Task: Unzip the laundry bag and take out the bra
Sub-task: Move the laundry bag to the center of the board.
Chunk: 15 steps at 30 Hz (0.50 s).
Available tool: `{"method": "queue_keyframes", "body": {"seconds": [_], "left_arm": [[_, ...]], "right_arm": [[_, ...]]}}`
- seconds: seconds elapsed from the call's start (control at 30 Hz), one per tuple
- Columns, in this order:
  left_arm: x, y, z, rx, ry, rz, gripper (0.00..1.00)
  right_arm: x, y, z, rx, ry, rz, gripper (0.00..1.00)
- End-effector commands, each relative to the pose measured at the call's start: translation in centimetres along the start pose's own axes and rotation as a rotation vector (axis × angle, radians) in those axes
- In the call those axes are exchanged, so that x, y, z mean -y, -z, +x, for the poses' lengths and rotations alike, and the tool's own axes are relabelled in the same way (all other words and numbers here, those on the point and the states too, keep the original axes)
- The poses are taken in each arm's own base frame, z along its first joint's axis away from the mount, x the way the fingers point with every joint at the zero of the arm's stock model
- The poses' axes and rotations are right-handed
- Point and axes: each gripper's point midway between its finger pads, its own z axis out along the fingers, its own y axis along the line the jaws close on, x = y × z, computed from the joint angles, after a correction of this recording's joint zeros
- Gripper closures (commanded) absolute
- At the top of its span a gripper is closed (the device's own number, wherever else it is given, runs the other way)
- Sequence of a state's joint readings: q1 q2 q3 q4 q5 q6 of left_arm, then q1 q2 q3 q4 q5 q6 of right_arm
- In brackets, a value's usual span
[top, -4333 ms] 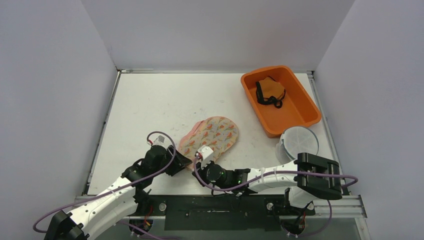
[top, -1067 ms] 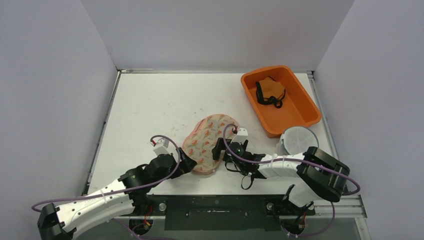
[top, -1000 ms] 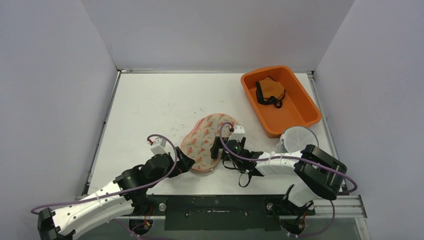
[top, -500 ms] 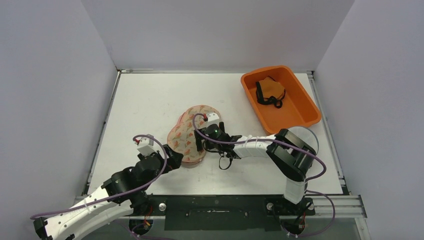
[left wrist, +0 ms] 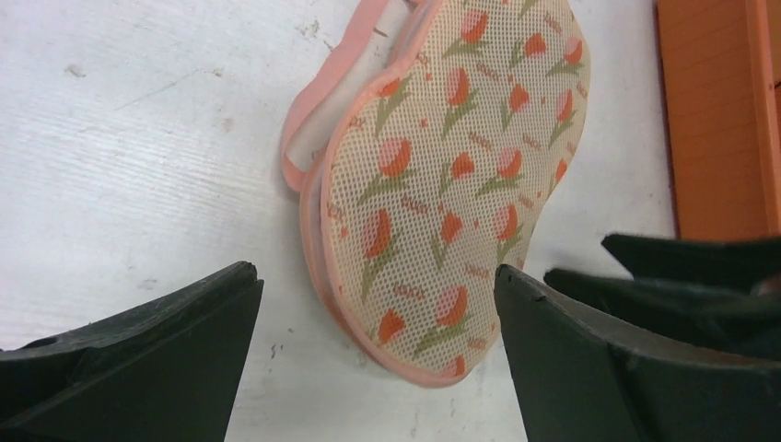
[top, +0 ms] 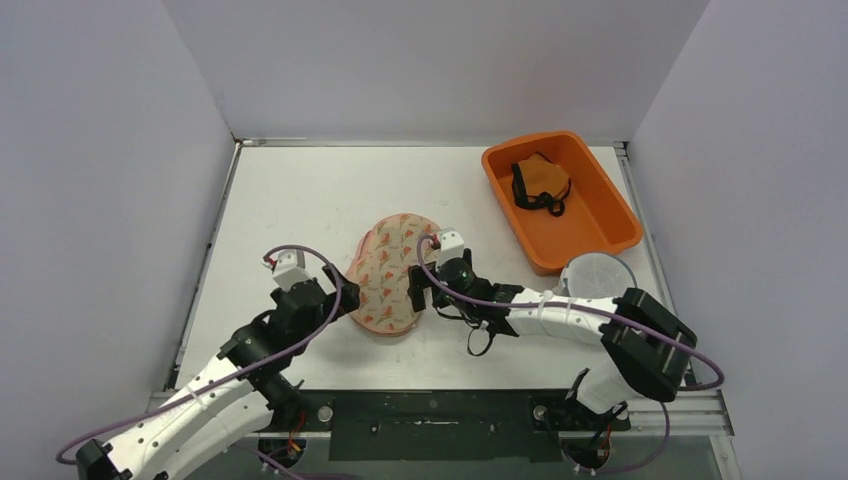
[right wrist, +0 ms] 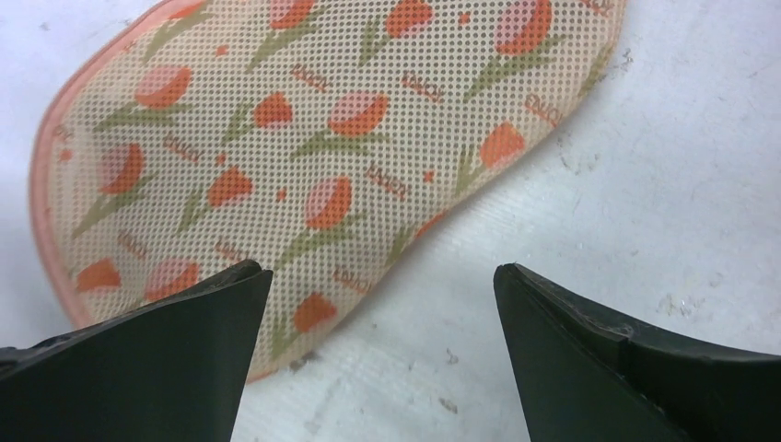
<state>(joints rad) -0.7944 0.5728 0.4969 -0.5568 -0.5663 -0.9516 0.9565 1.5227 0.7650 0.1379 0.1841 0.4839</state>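
1. Left gripper (left wrist: 373,276), right gripper (right wrist: 382,272): wide open, empty — flanking the pink-trimmed tulip-print mesh laundry bag (top: 388,275) on the white counter (top: 300,200).
2. Pin one edge, then find the zipper pull — hidden here.

orange bin (top: 600,214): table (top: 290,200) far-right | round white container (top: 597,277): just beside it

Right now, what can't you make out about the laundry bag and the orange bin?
Zipper pull on the laundry bag: top view too small; wrist views show only mesh and pink edging.
Bag contents: mesh hides them in every view.
Bag's right edge, top view: behind the right gripper.
Orange bin: cut off by the left wrist frame's edge.
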Motion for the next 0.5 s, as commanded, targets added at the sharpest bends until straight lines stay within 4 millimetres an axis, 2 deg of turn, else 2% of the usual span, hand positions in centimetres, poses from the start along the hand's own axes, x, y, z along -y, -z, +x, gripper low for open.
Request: {"method": "queue_keyframes", "body": {"seconds": [0.0,0.1,0.27,0.4,0.47], "left_arm": [[4.3,-1.7,-1.9,-0.050,0.048,0.179,0.07],[4.5,-3.4,-1.1,-0.140,0.055,0.202,0.14],[3.3,-5.3,-0.9,-0.167,0.047,0.150,0.16],[2.4,-6.3,-0.5,-0.173,0.072,0.125,0.19],[2.5,-6.6,-0.1,-0.186,0.078,0.128,0.26]], "right_arm": [[-0.3,2.7,-0.9,0.068,-0.053,-0.029,0.02],[-0.3,4.4,0.2,0.081,-0.075,-0.070,0.04],[-1.7,6.9,1.7,0.105,-0.100,-0.176,0.05],[-2.2,7.9,2.4,0.114,-0.102,-0.191,0.05],[-2.2,8.1,2.6,0.113,-0.100,-0.192,0.06]]}}
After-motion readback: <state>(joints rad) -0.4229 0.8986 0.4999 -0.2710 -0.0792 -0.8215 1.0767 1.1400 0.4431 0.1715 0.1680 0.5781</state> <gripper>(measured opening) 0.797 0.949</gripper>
